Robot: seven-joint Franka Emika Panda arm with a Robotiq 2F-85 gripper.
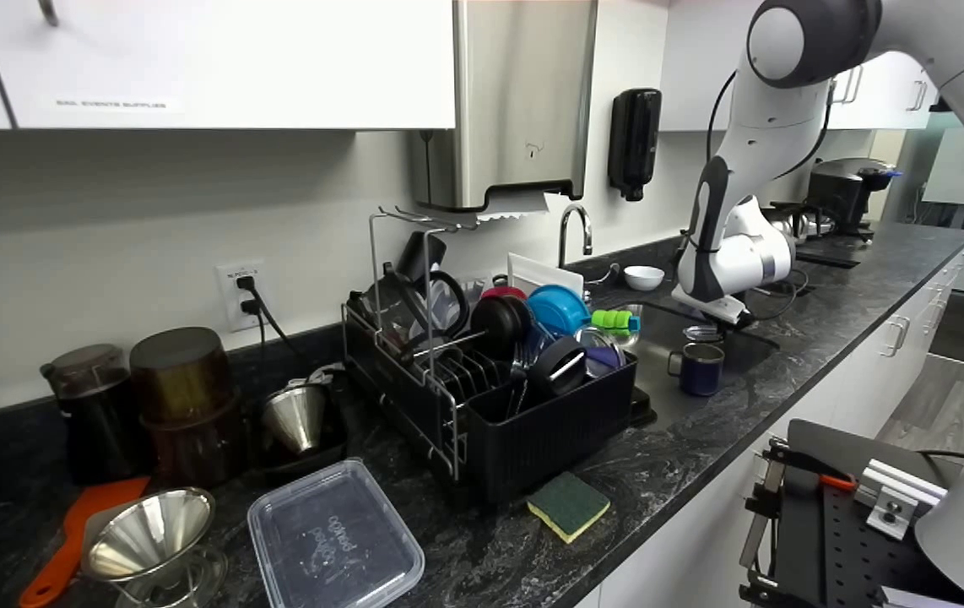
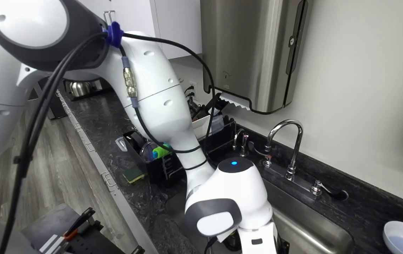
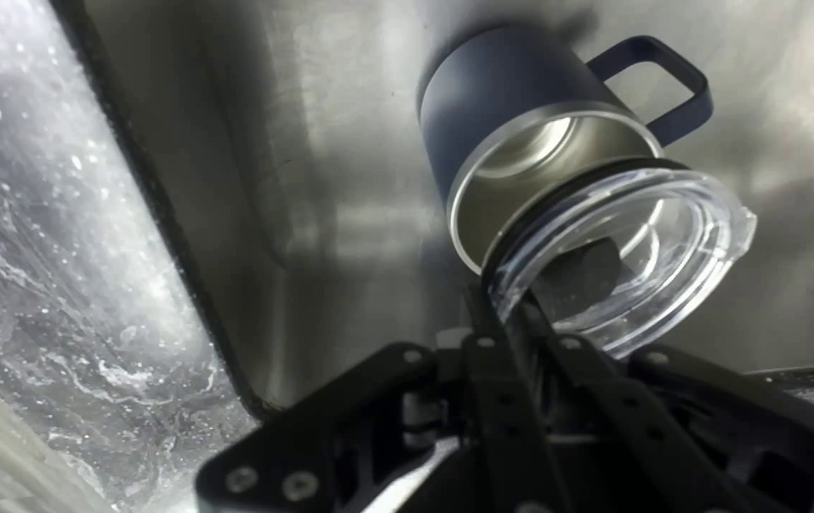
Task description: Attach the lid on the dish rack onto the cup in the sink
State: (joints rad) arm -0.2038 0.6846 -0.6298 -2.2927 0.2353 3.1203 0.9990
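The dark blue cup (image 3: pixel 507 85) with a handle stands upright in the sink (image 3: pixel 371 235), its mouth uncovered in part. It also shows in an exterior view (image 1: pixel 701 374). The clear round lid (image 3: pixel 688 285) with a black seal ring is in my gripper (image 3: pixel 507 303), pinched by its edge between the two fingers. The lid is tilted and overlaps the near part of the cup's rim in the wrist view. In an exterior view the lid (image 1: pixel 702 333) is just above and behind the cup's mouth. I cannot tell whether they touch. The fingers are out of frame in an exterior view.
The black dish rack (image 1: pixel 549 443), full of dishes, stands beside the sink. A faucet (image 2: pixel 293 148) rises behind the sink. A white bowl (image 1: pixel 643 277) is on the counter near the wall. A sponge (image 1: pixel 568 505) lies in front of the rack. The counter edge (image 3: pixel 165 214) borders the sink.
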